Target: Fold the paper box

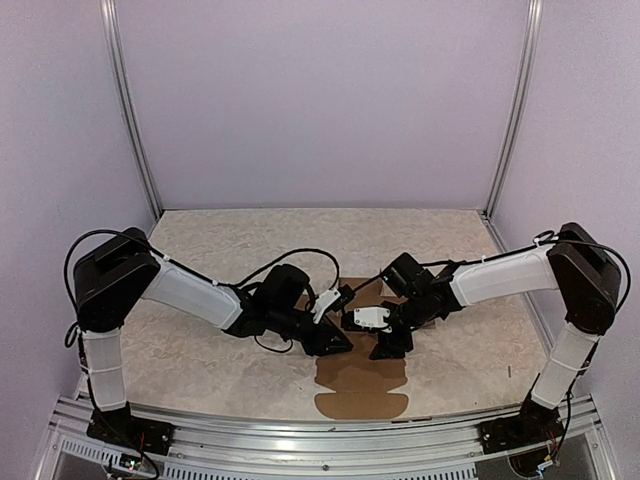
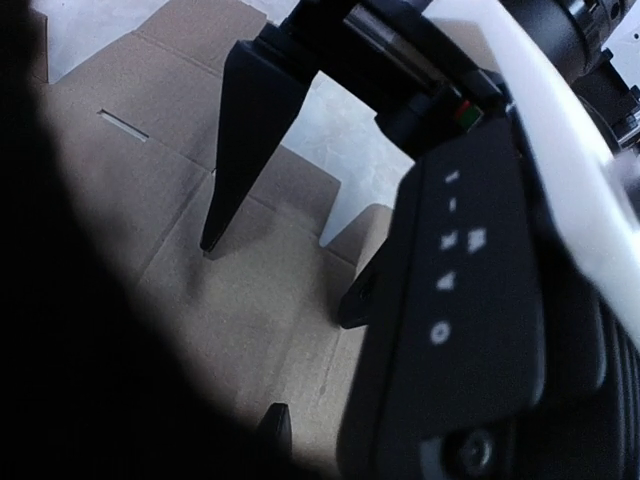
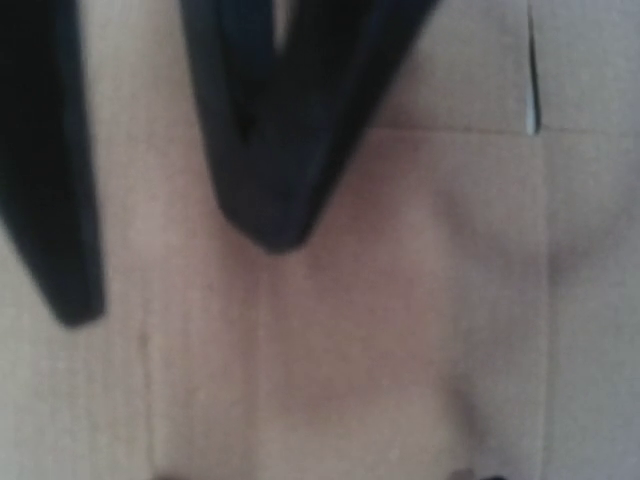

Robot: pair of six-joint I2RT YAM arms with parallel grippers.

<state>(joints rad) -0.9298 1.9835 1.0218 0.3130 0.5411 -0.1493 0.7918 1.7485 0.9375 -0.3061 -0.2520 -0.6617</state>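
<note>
Paper box [image 1: 360,385]: plain brown cardboard, lying flat and unfolded on the table, centred between the two arms, with its near end close to the front edge.
Near end: rounded tabs [image 1: 360,405], out in the open with nothing over them.
Surface: creased fold lines between square panels, and a thin slot [image 2: 122,125] cut in one panel.
Middle of the sheet: hidden from above by both grippers, which meet over it.
Right gripper [image 1: 385,348]: jaws spread, both pointed fingertips [image 2: 212,240] touching the cardboard, nothing between them.
Left gripper [image 1: 338,345]: low over the sheet, just beside the right one. Its jaws are slightly open.
Far end: a strip of cardboard shows between the two wrists.
Table [image 1: 200,250]: pale mottled top.
Backdrop: lilac walls [image 1: 320,100] with metal posts [image 1: 130,110] at the corners.
</note>
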